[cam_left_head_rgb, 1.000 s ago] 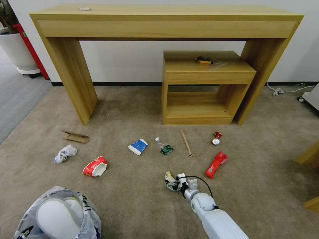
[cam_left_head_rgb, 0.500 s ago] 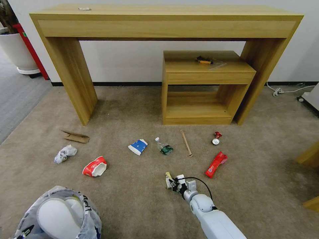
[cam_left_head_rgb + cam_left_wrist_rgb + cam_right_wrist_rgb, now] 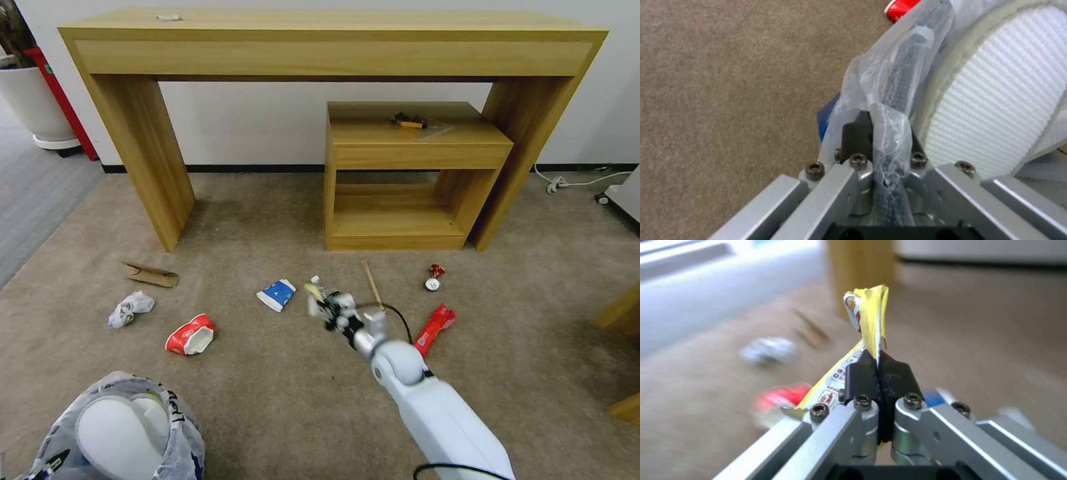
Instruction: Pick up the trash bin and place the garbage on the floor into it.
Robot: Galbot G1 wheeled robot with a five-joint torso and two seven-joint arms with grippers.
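While the right gripper (image 3: 320, 308) hangs above the carpet (image 3: 267, 400) in the head view, it pinches a small yellow wrapper (image 3: 312, 292) at its tip, in front of the bottle (image 3: 319, 283) and between the blue carton (image 3: 277, 294) and the stick (image 3: 372, 283). Its white arm runs back to the lower right. The bin (image 3: 117, 430) sits at the lower left corner, lined with a crinkly bag, with 2 white insoles (image 3: 113, 437) inside. Litter lies on the carpet: cardboard (image 3: 151, 274), crumpled paper (image 3: 131, 309), a red-white cup (image 3: 191, 335), a red wrapper (image 3: 434, 327) and a red can (image 3: 434, 278). Behind stand a long wooden table (image 3: 333, 40) and a low shelf (image 3: 407, 177) under it.

From the left wrist, the left gripper (image 3: 882, 133) is pressed together on the bin's rim (image 3: 907, 60) and the plastic bag (image 3: 871, 90) over it. A ribbed white insole (image 3: 1000, 96) fills the bin beside the fingers, and carpet (image 3: 729, 93) lies below.

From the right wrist, the black fingertips (image 3: 860, 371) are pressed together on the yellow wrapper (image 3: 871, 313), which sticks up crumpled above them and trails down 1 side. Blurred behind are the paper (image 3: 769, 350), the cup (image 3: 778, 398) and a table leg (image 3: 860, 270).
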